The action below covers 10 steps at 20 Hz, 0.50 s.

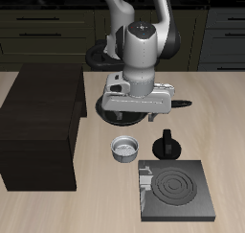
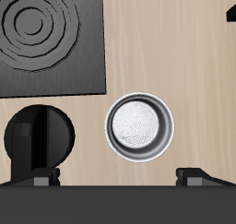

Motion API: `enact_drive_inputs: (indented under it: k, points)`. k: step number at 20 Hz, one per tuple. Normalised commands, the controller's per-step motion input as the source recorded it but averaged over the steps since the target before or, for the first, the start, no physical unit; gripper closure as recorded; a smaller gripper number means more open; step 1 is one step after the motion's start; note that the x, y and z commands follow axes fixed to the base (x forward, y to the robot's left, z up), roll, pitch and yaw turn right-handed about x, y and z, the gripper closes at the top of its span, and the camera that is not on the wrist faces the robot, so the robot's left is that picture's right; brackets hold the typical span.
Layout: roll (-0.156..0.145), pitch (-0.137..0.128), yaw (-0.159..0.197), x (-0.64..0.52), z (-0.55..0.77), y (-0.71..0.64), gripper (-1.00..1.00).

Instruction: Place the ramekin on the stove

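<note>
Wrist view: ramekin (image 2: 139, 126), small round grey bowl with pale speckled inside, sits upright on bare tabletop (image 2: 184, 62), near the stove (image 2: 51, 39) corner, not touching. Gripper (image 2: 117, 177) spread wide above it, holding nothing.

The Franka arm (image 1: 142, 31) is reaching forward from the back of the table, its white wrist housing (image 1: 140, 57) pointing straight down over the middle of the table. The gripper (image 1: 134, 110) is hanging below the wrist, well above the tabletop. In the wrist view the two fingertips (image 2: 44, 176) are showing as dark tips set wide apart, with the jaws standing spread and nothing between them.
</note>
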Motion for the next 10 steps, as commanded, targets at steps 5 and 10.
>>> enact_drive_inputs:
  k: [5,10]
  points:
    - [0.013,0.022,0.006,0.02,-0.21,0.14,-1.0]
    - [0.008,0.018,-0.01,0.01,-0.18,0.03,-1.0]
